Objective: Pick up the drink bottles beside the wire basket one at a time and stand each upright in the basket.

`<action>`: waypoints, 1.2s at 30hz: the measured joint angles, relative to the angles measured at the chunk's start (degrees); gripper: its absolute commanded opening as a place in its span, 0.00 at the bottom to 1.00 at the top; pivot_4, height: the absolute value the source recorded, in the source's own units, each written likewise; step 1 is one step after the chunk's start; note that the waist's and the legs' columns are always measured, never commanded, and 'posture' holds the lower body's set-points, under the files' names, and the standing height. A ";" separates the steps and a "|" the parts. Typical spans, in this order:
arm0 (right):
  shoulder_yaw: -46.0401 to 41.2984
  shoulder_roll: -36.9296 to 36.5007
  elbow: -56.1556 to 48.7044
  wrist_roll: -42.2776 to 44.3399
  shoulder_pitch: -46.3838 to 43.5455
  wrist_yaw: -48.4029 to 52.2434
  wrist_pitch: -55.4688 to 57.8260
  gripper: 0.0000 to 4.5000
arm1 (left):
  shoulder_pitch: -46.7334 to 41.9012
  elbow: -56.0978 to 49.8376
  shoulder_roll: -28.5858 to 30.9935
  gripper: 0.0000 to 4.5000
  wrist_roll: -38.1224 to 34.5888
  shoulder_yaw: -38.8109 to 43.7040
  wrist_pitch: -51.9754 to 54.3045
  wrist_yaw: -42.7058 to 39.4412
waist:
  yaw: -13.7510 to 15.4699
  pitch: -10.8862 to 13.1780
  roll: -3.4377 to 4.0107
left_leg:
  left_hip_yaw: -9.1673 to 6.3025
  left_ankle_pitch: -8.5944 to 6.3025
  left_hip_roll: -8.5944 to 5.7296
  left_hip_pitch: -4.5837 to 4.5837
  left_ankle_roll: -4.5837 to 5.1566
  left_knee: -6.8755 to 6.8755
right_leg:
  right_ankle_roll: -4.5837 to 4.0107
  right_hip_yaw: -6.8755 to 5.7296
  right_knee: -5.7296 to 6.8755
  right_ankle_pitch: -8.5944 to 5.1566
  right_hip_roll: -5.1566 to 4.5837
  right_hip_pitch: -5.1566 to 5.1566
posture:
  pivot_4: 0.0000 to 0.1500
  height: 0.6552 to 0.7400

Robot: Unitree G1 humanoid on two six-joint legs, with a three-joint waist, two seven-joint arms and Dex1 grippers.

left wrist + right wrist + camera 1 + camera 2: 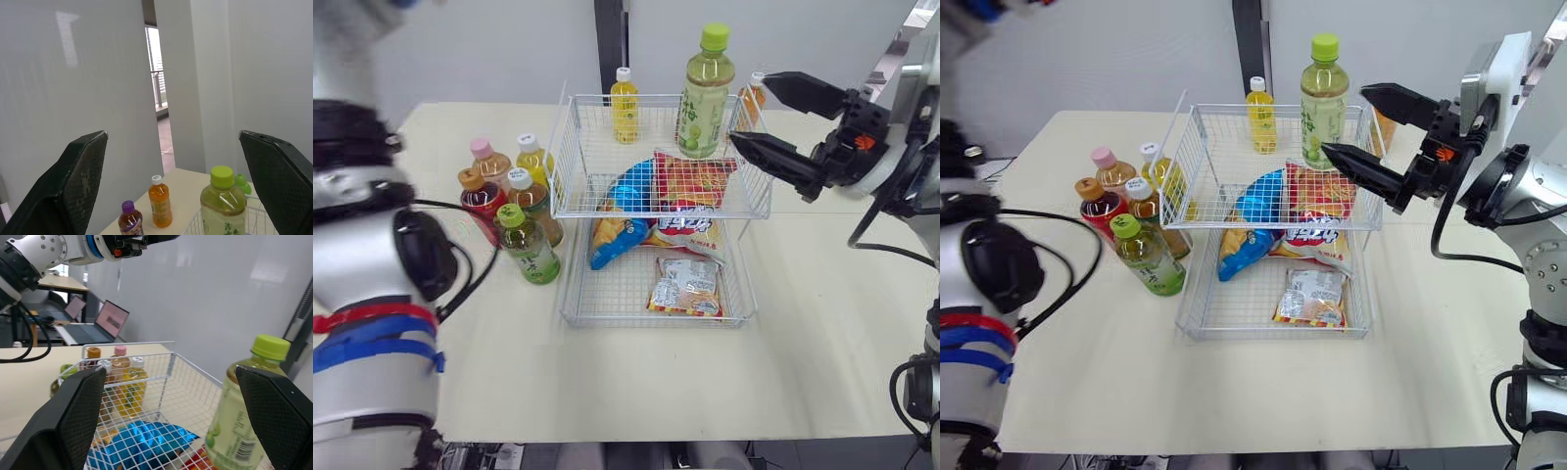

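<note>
Nearest the robot, crinkly foil snack packets lie in the lower tier of the white wire basket, with more propped against the upper tier. Just to the basket's left, five clear plastic bottles with coloured screw caps stand bunched together on the pale table – all upright, long axis vertical, shoulders touching. That's the main batch left to load. They're on the left arm's side, but the left gripper is raised above the table, fingers spread wide with nothing between them.

Further back, a tall green tea bottle stands upright in the upper tier's far right corner. The right gripper sits just beside it, jaws parted and empty – looks like a finished release. A small orange bottle stands on the table just behind those jaws, so probably the easiest next grab for that arm. A slim yellow bottle stands at the far rim; inside or behind, hard to say.
</note>
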 measured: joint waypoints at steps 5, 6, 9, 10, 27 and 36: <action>2.97 0.85 2.26 1.54 -4.36 4.73 1.49 1.00 | 13.70 -11.85 12.49 0.99 -1.76 6.67 8.26 4.32 | -0.18 0.01 0.02 | -0.04 0.00 0.05 0.04 0.00 0.08 | 0.00 -0.06 0.09 0.00 0.00 0.02 | 1.00 1.00; 3.13 0.84 2.62 1.95 -4.81 5.33 1.62 1.00 | 16.35 -12.75 14.29 0.99 -1.99 8.79 9.43 5.05 | -0.15 0.01 0.02 | -0.06 0.00 0.05 0.05 0.00 0.09 | -0.01 -0.07 0.10 0.00 0.00 0.03 | 1.00 1.00; 4.99 1.60 3.95 3.25 -6.75 8.34 3.29 1.00 | 34.82 -18.62 21.10 0.99 -2.27 22.28 13.71 5.16 | -0.76 -0.01 0.05 | 0.12 -0.01 0.08 0.13 0.01 0.05 | -0.02 0.05 0.11 -0.01 -0.09 0.01 | 1.00 1.00; 5.28 1.63 4.55 3.26 -6.87 9.19 3.80 1.00 | 40.31 -19.12 21.38 0.99 -1.96 27.03 15.06 5.13 | -0.58 -0.02 0.00 | 0.00 0.00 0.10 0.10 0.00 0.07 | -0.06 -0.10 0.14 -0.03 -0.09 0.02 | 1.00 1.00; 9.55 4.18 8.30 0.52 -8.25 16.13 4.20 1.00 | 90.99 -53.81 -6.31 0.99 -9.59 49.76 17.12 9.13 | 1.50 -0.25 -0.40 | -0.36 -0.01 0.10 0.06 0.01 0.36 | -0.13 -0.17 0.17 -0.01 -0.30 0.20 | 1.00 1.00; 9.32 4.29 7.52 -1.08 -8.32 15.49 3.67 1.00 | 73.85 -51.52 -8.31 0.99 -6.26 27.39 7.55 24.40 | 1.43 -0.27 -0.40 | -0.22 -0.03 0.06 0.04 0.02 0.56 | -0.04 -0.15 0.15 0.06 -0.07 0.25 | 1.00 1.00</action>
